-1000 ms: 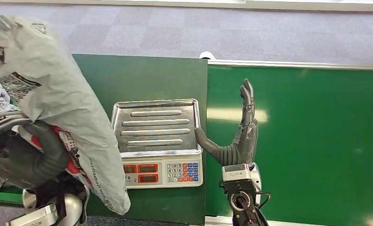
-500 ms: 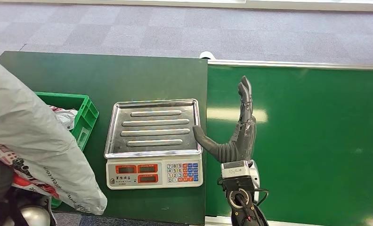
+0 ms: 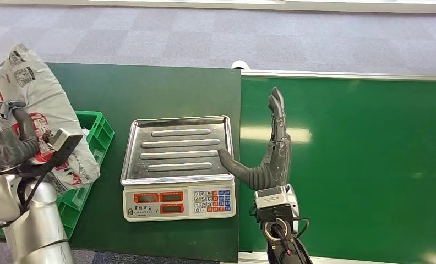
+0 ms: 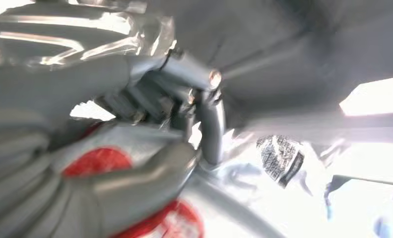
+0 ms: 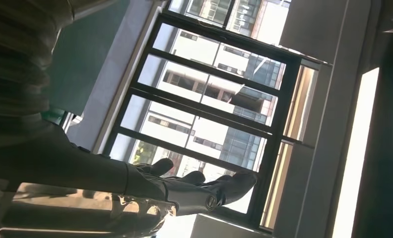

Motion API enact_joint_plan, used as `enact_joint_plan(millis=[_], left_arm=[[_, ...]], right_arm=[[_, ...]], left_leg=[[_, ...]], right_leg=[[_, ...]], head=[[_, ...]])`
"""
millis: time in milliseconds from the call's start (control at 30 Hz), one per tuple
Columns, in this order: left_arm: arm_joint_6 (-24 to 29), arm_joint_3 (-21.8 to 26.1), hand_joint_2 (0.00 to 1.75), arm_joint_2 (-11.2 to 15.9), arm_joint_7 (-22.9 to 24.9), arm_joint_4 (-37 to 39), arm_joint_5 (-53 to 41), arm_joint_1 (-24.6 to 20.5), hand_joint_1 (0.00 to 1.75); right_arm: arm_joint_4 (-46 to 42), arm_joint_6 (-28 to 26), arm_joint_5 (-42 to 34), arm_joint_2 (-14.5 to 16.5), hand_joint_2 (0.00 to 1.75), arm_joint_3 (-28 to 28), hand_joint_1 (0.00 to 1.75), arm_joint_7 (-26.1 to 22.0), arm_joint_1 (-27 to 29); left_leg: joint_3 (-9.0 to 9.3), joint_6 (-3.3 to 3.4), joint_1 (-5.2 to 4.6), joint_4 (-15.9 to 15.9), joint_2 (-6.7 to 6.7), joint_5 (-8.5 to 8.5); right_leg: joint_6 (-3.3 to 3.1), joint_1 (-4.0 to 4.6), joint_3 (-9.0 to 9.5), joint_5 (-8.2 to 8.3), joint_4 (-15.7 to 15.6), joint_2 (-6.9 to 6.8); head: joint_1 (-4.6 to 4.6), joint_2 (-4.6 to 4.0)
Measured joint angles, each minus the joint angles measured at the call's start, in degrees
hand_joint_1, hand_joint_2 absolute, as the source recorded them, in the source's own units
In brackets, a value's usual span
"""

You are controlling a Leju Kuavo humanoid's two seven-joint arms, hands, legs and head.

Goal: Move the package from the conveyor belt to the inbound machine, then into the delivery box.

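left hand (image 3: pixel 6 146) gripping package (image 3: pixel 37 104) (grey) over green crate (image 3: pixel 97 135)

My left hand (image 3: pixel 6 146) holds the package (image 3: pixel 37 115) above the crate (image 3: pixel 97 135) at the far left. The scale (image 3: pixel 177 165) sits right of the crate; my right hand (image 3: pixel 268 159) stands upright at its right edge, over the conveyor belt (image 3: pixel 359 165)
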Motion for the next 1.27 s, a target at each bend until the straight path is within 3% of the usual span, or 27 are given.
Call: enact_joint_plan(millis=[133,200,367,500,533,633,667,800,1033,1133,1267], left_arm=[[0.05,3.89,1.75,6.59,9.13,11.36,-6.11,-3.06,1.75],[0.08,4.54,1.75,8.84,10.71,14.96,-7.01,-3.86,1.75],[0.16,5.29,1.75,11.64,11.67,19.73,-7.44,-4.75,1.75],[0.22,4.48,1.75,13.89,20.64,22.77,-8.99,-4.85,1.74],[0.22,4.02,1.75,14.73,23.35,23.68,-9.02,-4.86,1.53],[0.22,3.0,1.75,16.91,26.6,26.03,-7.85,-4.98,0.23],[0.22,2.86,1.75,17.36,26.18,26.58,-7.26,-5.07,0.0],[0.24,2.88,1.75,17.52,19.05,26.39,-4.33,-5.42,0.0],[0.27,9.36,1.75,11.89,-6.85,23.86,12.95,-9.9,0.0],[0.28,9.87,1.75,9.6,-9.7,21.78,17.68,-10.74,0.0],[0.28,5.3,1.75,6.0,-10.2,11.61,20.87,-7.55,0.0]], right_arm=[[0.68,0.06,-0.75,-0.03,1.75,0.25,0.0,0.0,-0.32],[0.97,0.06,-0.86,-0.03,1.75,0.31,0.0,0.0,-0.41],[1.54,0.08,-0.94,-0.03,1.75,0.37,0.0,0.0,-0.57],[1.93,0.04,-1.42,-0.04,1.75,0.6,0.0,0.01,-0.73],[2.01,-0.02,-1.56,-0.05,1.75,0.69,0.0,0.02,-0.76],[2.12,-0.26,-1.83,-0.15,1.75,0.84,0.0,0.13,-0.79],[2.14,-0.33,-1.88,-0.2,1.75,0.85,0.0,0.17,-0.79],[2.27,-0.42,-1.93,-0.3,1.75,0.86,0.0,0.38,-0.8],[2.58,-0.4,-2.02,-0.32,1.75,0.8,0.0,0.54,-0.87],[2.78,-0.32,-2.07,-0.32,1.75,0.76,0.0,0.69,-1.07],[3.07,-0.07,-1.2,-0.48,1.75,0.66,0.0,1.77,-1.33]], left_leg=[[-0.08,-0.01,0.01,0.0,-0.01,0.0],[-0.12,-0.01,0.01,0.0,-0.03,-0.01],[-0.14,0.0,0.0,0.0,-0.06,-0.01],[-0.12,-0.01,0.01,0.0,-0.03,-0.01],[-0.12,-0.01,0.02,0.0,-0.02,-0.01],[-0.11,-0.02,0.06,0.0,-0.04,0.0],[-0.12,-0.02,0.07,0.0,-0.05,0.0],[-0.13,-0.02,0.06,0.01,-0.06,0.0],[-0.13,-0.02,0.03,0.02,-0.11,0.01],[-0.13,-0.03,0.05,0.02,-0.11,0.01],[-0.13,-0.04,0.05,0.03,-0.04,-0.01]], right_leg=[[-0.01,0.01,-0.08,-0.03,0.01,0.01],[-0.01,0.01,-0.09,-0.03,0.01,0.0],[0.0,0.0,-0.09,-0.03,0.0,0.0],[-0.01,0.01,-0.11,-0.03,0.01,0.0],[-0.01,0.03,-0.12,-0.03,0.01,0.0],[-0.02,0.07,-0.14,-0.03,0.02,0.0],[-0.02,0.08,-0.14,-0.04,0.02,0.0],[-0.02,0.07,-0.13,-0.04,0.02,0.0],[-0.01,0.03,-0.1,-0.01,0.01,-0.07],[-0.01,0.05,-0.11,-0.01,0.01,-0.06],[-0.01,0.05,-0.15,-0.02,0.01,-0.02]], head=[[-0.01,0.0],[0.01,0.0],[0.02,0.0],[0.0,0.0],[-0.01,0.0],[-0.01,0.0],[0.0,0.0],[0.02,0.0],[0.0,0.0],[0.0,0.0],[-0.01,0.0]])
